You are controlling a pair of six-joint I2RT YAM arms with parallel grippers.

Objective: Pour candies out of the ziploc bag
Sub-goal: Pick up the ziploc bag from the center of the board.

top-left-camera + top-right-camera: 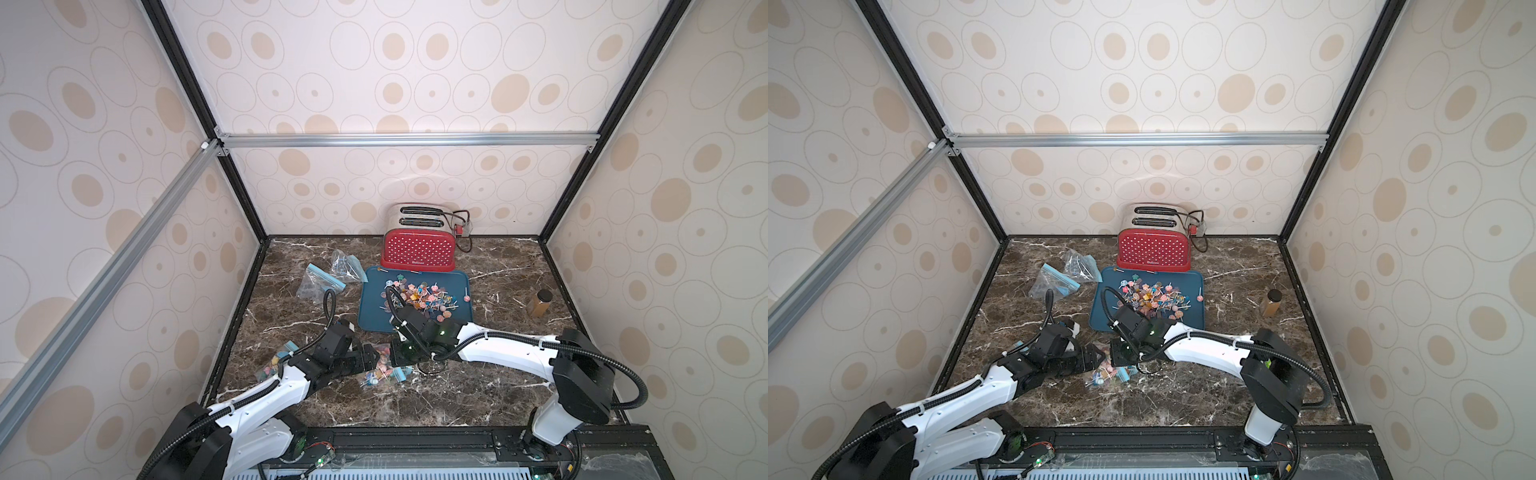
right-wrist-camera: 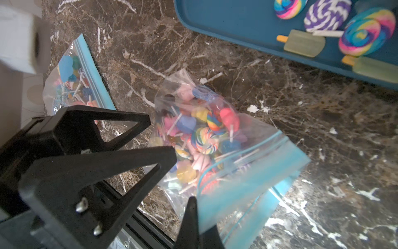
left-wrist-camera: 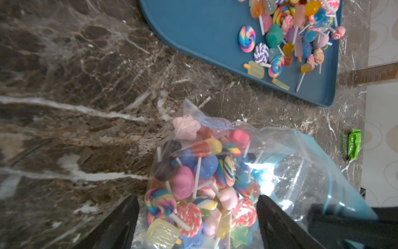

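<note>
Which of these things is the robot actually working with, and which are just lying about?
In use: ziploc bag, pinched by the right claw; candies inside it; blue tray holding poured candies.
Lying about: red toaster, amber bottle, two clear bags, another candy-filled bag.

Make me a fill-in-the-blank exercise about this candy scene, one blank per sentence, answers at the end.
1. The loose candies lie on a ____ tray.
2. The toaster behind the tray is ____ with white dots.
3. The left gripper straddles the full ziploc bag with its jaws ____.
4. The right gripper is ____ on the bag's zip edge.
Missing words: blue; red; open; shut.
</note>
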